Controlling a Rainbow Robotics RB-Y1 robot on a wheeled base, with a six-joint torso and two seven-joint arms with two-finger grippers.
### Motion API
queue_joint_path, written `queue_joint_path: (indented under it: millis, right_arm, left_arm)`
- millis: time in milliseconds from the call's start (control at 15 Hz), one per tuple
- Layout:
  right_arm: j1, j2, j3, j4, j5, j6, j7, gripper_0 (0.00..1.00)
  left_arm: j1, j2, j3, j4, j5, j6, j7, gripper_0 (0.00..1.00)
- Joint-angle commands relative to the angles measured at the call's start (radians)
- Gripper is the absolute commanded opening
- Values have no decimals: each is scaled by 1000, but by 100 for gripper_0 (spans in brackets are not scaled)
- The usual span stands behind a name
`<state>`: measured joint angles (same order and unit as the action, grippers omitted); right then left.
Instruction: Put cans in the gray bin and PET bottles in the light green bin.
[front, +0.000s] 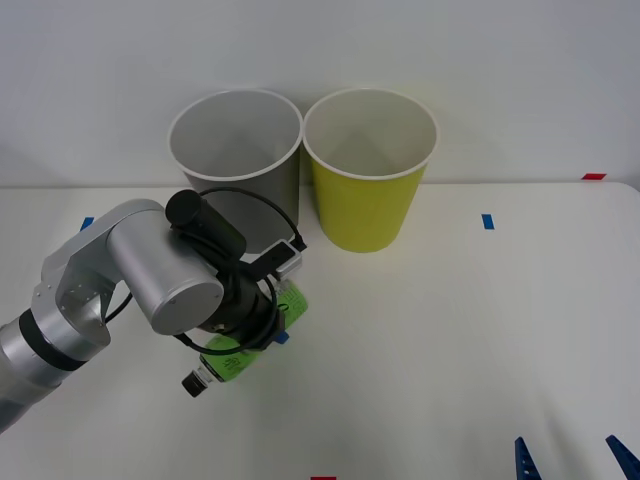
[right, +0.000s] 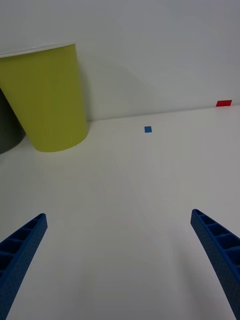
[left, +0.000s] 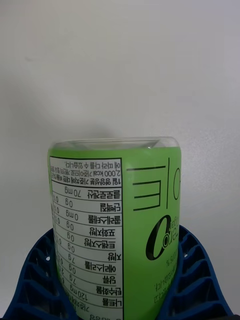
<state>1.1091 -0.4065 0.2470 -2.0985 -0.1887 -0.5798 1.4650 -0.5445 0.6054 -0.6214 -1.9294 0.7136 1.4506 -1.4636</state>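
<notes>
The left hand (left: 120, 280) sits at lower left of the front view, its blue fingers (left: 200, 270) closed around the bottle (front: 240, 345), which lies tilted with its black cap toward the lower edge. The step looks like carrying the bottle to a bin. Next it must rise above the rims and travel right, past the gray bin (front: 236, 150), to the green bin (front: 368, 175). The right hand (right: 119, 250) waits spread wide and empty at lower right over the table (front: 480, 350)
</notes>
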Motion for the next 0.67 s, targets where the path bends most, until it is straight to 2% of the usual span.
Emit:
queue_joint_path:
  millis: [67, 133, 267, 467, 667]
  right_arm:
    - [0, 0, 0, 0, 0, 0, 0, 100]
    - [0, 0, 0, 0, 0, 0, 0, 100]
    - [0, 0, 0, 0, 0, 0, 0, 100]
    - [0, 0, 0, 0, 0, 0, 0, 100]
    - [0, 0, 0, 0, 0, 0, 0, 100]
  left_arm:
    - [6, 33, 37, -149, -57, 94, 12, 0]
    - [14, 42, 65, -194, -59, 119, 9, 0]
    - [100, 43, 198, -329, -59, 129, -21, 0]
    - [175, 37, 362, -442, -62, 129, -127, 0]
    - [189, 37, 517, -494, 13, 129, -153, 0]
